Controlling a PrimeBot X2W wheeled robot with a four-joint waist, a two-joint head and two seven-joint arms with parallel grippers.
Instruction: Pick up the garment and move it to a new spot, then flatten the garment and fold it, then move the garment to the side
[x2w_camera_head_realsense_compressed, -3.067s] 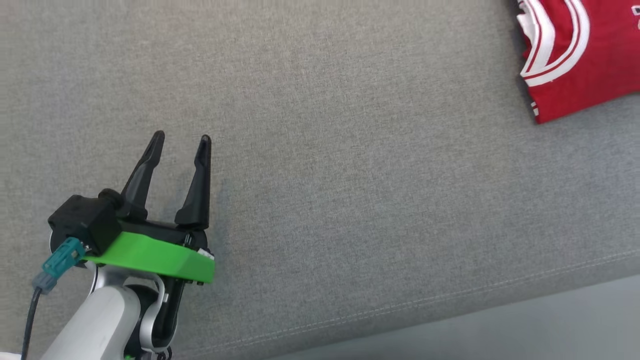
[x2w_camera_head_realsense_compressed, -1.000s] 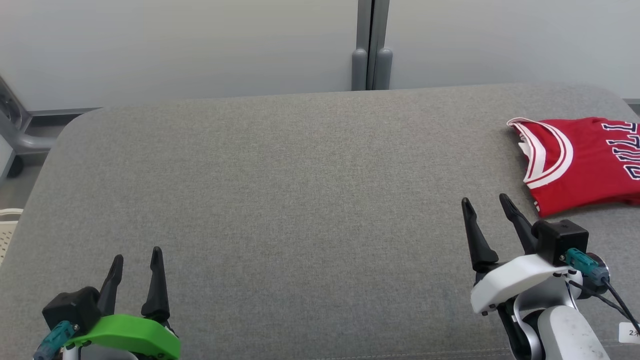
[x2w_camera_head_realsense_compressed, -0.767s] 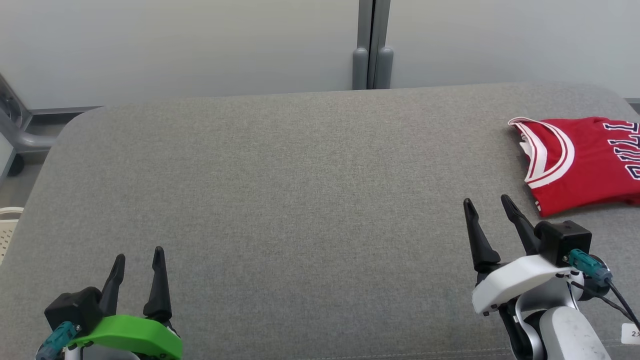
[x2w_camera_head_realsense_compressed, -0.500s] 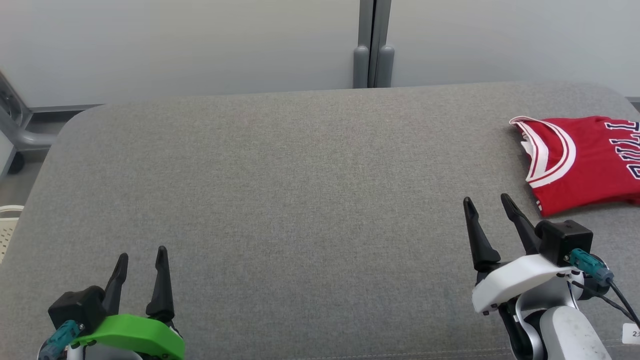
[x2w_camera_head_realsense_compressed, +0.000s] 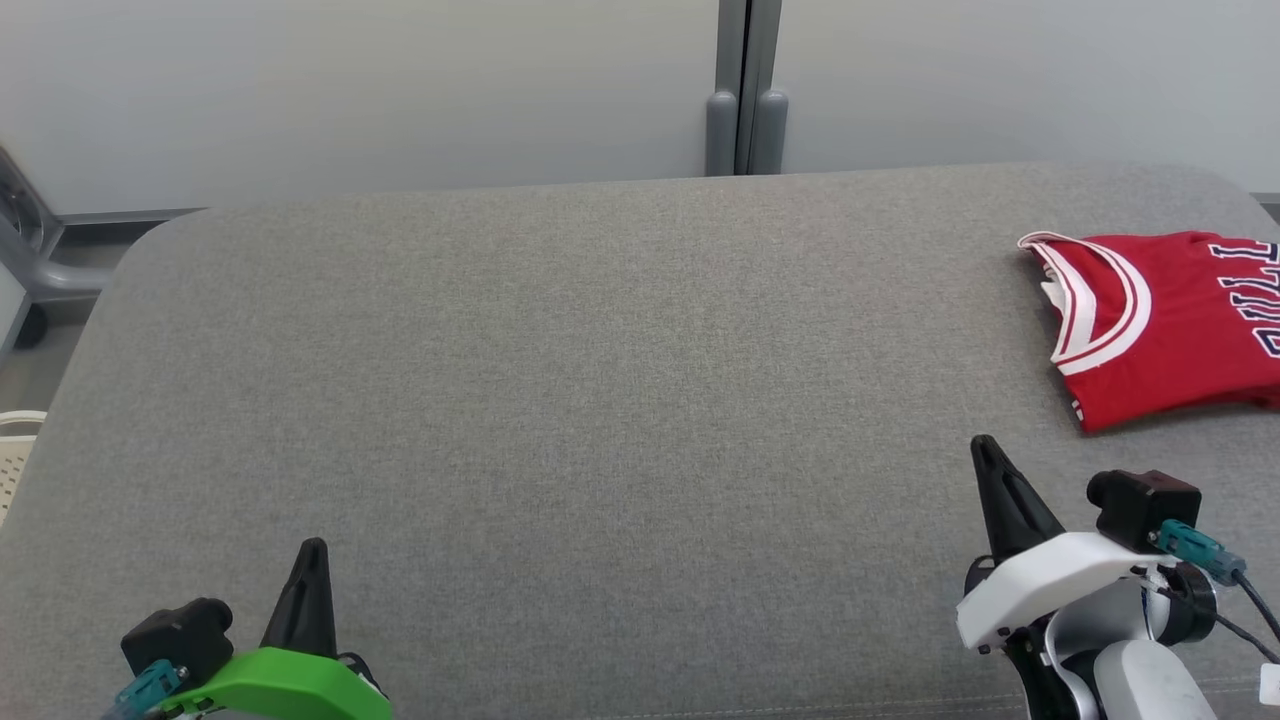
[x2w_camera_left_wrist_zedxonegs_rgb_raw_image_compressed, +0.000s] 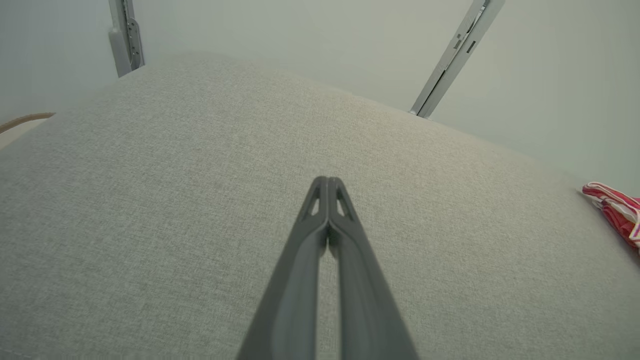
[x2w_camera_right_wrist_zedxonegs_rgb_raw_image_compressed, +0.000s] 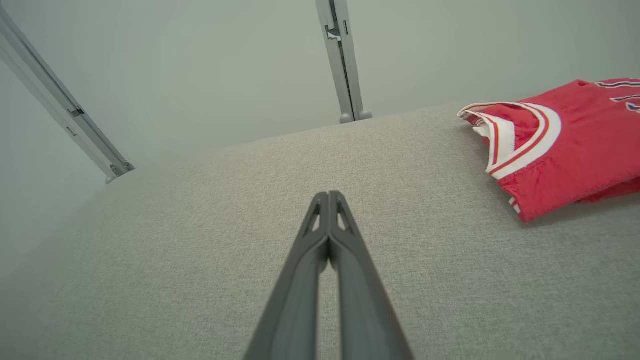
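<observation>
- Grippers nearest: left gripper over near-left corner of cushion, right gripper over near edge toward the right. Both closed, fingers pressed together, nothing between them, neither touching the cloth.
- Wide bare stretch of grey cushion between and beyond them.
- Jersey farther off at right edge of cushion, beyond right gripper: red, with white-and-red striped trim at an opening, lying folded and fairly flat, partly cut by picture's edge.
- Handling, as a judgement: light, thin, limp. Probably a smooth sports knit, so slippery against itself, with layers prone to sliding apart. Not fragile. No stiffness to keep the fold, so likely to droop and fall open if lifted by a single point.
- Best hold, also a judgement: along near folded edge, starting at the corner just beyond right gripper, pinching every layer at once; second grip farther along same edge to keep the fold square. Striped trim thicker, likely a surer bite than plain cloth.
- Writing: dark letters outlined in white, running off to the right; two L-shapes and part of a rounded letter readable, whole word not. No brand mark or label legible.
- Farthest: pale wall and grey post behind far edge.
</observation>
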